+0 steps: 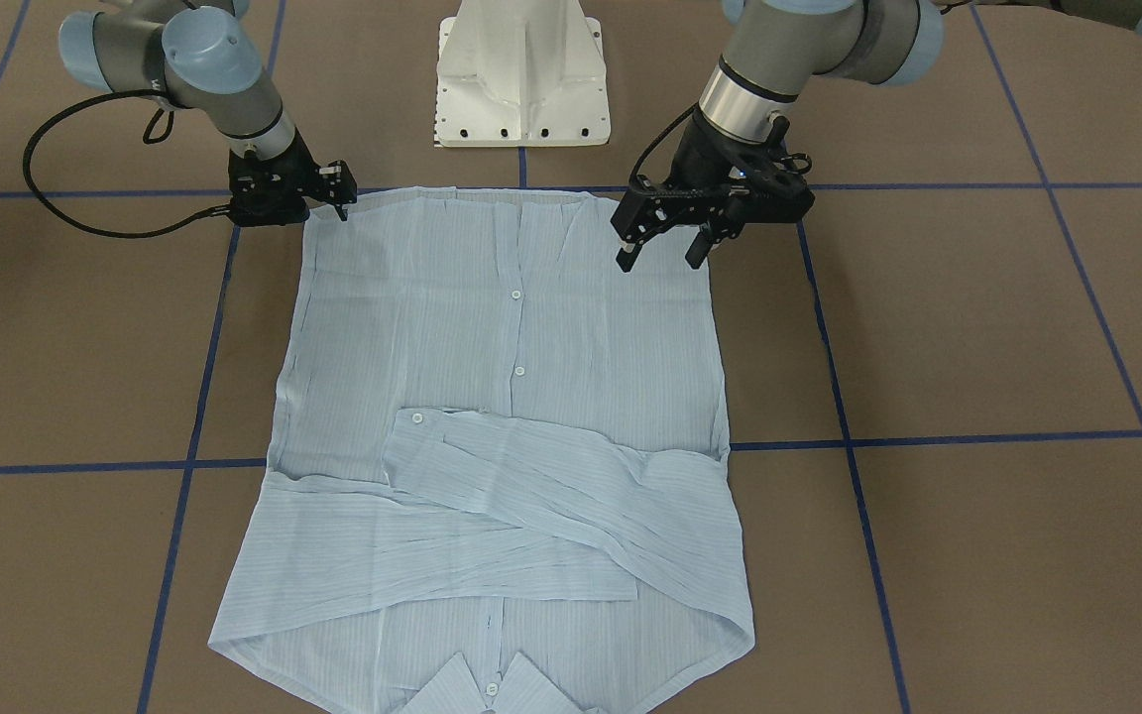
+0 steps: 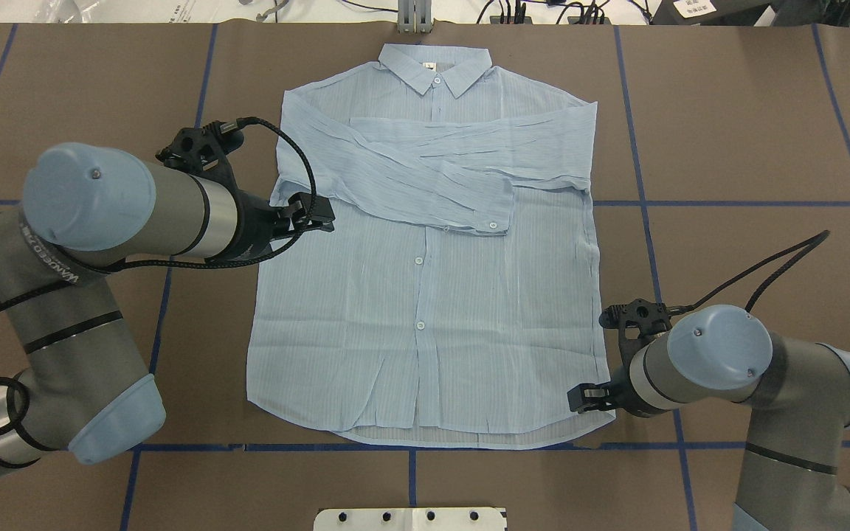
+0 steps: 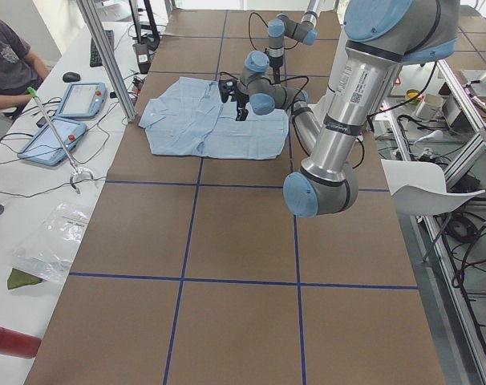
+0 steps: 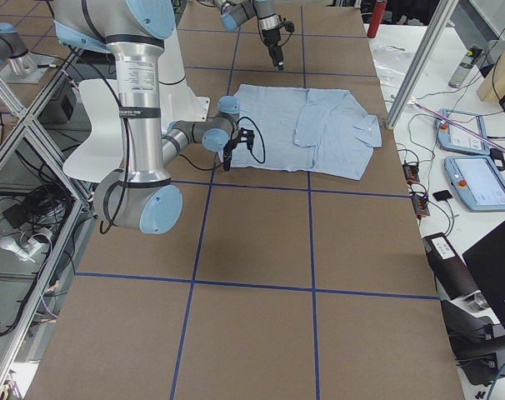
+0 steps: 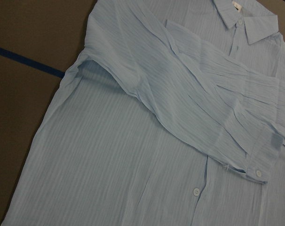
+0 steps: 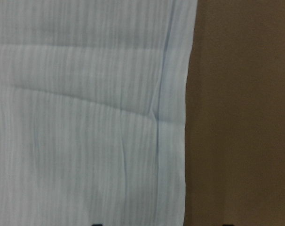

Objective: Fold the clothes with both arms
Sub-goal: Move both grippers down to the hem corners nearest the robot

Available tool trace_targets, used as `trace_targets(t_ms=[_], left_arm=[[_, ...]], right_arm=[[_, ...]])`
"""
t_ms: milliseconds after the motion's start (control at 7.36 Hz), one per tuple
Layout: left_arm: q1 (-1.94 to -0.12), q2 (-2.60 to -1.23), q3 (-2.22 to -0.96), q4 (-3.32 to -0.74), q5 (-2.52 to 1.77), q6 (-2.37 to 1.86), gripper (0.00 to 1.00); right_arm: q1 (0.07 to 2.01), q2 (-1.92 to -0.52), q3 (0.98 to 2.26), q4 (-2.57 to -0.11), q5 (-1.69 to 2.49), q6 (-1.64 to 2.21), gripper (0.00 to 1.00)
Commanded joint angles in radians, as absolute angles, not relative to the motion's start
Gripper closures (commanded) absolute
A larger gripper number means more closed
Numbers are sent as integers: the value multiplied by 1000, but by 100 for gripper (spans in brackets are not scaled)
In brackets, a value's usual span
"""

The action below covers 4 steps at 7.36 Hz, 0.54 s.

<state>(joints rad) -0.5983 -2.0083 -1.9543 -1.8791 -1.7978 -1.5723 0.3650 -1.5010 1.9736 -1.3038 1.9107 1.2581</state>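
Your shirt (image 2: 425, 310) lies flat on the worktop (image 2: 727, 147), collar far, hem toward the robot. The right arm (image 2: 720, 354) holds its jaws apart, low at the near hem corner. The left arm (image 2: 130, 199) has its jaws apart too, higher up, over the opposite side edge.

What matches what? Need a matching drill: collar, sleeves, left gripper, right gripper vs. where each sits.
1 collar
2 sleeves
3 left gripper
4 right gripper

A low, at the hem corner of the shirt
B crossed over the chest
C end farthest from the robot
D raised above the shirt

Pairs: 1-C, 2-B, 3-D, 4-A
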Motion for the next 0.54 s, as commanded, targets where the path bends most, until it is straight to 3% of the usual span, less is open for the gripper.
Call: trace_targets(t_ms=[0, 408], left_arm=[[-600, -2010, -1954, -1879, -1798, -1572, 2], [-600, -2008, -1951, -1879, -1798, -1572, 2]], right_arm=[[364, -1500, 1970, -1310, 1916, 1259, 16], [364, -1502, 1968, -1315, 1925, 1259, 33]])
